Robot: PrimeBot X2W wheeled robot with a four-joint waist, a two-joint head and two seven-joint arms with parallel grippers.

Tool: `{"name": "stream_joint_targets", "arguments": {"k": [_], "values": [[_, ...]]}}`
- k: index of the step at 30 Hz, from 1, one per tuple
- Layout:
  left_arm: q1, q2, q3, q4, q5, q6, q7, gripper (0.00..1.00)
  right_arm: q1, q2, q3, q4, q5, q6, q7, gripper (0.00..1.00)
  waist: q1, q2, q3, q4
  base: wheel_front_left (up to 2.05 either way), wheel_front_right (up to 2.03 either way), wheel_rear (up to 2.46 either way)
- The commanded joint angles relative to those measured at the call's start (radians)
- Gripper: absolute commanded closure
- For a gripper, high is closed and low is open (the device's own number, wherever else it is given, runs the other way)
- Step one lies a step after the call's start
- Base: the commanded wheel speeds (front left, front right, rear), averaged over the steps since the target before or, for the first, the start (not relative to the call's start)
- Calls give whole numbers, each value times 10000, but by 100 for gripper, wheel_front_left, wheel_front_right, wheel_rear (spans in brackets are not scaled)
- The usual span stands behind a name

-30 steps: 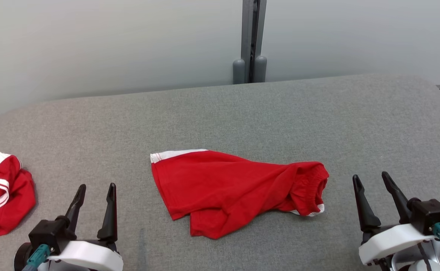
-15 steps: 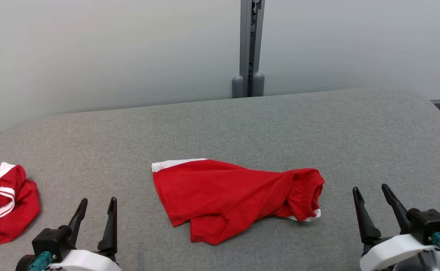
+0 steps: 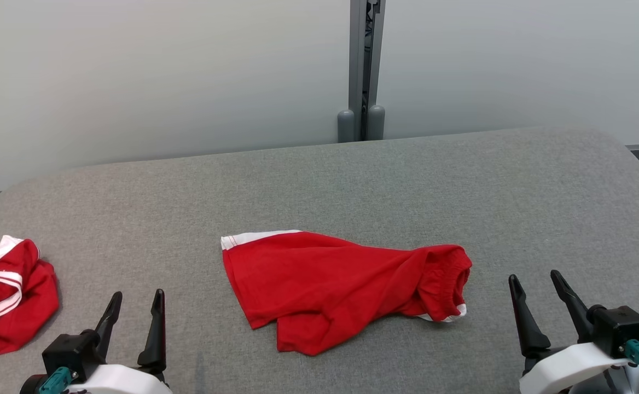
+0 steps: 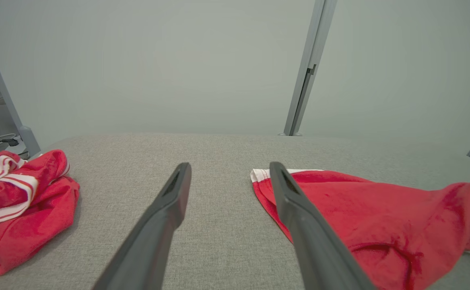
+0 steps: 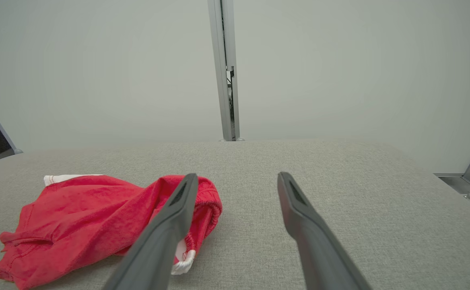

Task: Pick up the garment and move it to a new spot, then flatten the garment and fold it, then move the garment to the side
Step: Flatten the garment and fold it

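Camera tilted; red shorts (image 3: 341, 284) unmoved on grey table (image 3: 407, 180), long axis left-right. Left gripper (image 3: 138, 293) off their hem end, right gripper (image 3: 533, 274) nearer, off waistband end; both spread wide, empty.

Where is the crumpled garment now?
Head view: the crumpled garment lies at the table's left edge, just left of the left gripper, apart from the central garment.

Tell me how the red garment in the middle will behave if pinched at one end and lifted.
Probably floppy: the red garment lies in soft wrinkles and overlapping folds, so it should drape from one pinch. Likely light, since it looks like thin cloth. Pushed, it would probably bunch on the textured grey table rather than slide.
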Motion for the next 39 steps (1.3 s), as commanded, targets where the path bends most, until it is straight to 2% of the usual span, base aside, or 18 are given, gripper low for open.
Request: {"name": "stream_joint_targets", "arguments": {"k": [1,7,17,27,28,29,33,39], "values": [[-15,65,11,26,-54,36,-31,0,27,-20,-5,-32,22,2,8,0,0,0,0,7,0,0,0],[-114,72,-21,96,-69,39,-48,0,-76,-40,190,-21,-6,3,91,0,0,0,20,47,0,0,0],[-591,-101,-200,-35,20,110,-40,0,-377,-650,2109,636,-179,2,1077,0,0,0,584,465,0,0,0],[-1168,-268,-261,186,99,-9,-188,0,-1296,-1074,2899,1688,-264,2,1513,0,0,0,1296,859,0,0,0],[-1211,-255,-245,240,99,-34,-211,0,-1386,-1111,2992,1806,-208,2,1570,59,0,0,1336,885,0,0,0],[-1243,-263,-238,292,112,-66,-213,0,-1456,-1103,3123,1865,-84,2,1612,100,0,0,1358,903,0,0,0],[-1350,-357,-234,358,177,-11,-249,0,-1617,-1228,3652,1777,351,2,1553,100,0,0,1384,940,0,0,0],[-1305,-390,-164,377,237,13,-286,0,-1727,-1429,4800,720,1302,2,1426,100,0,0,1308,867,0,0,0]]}}
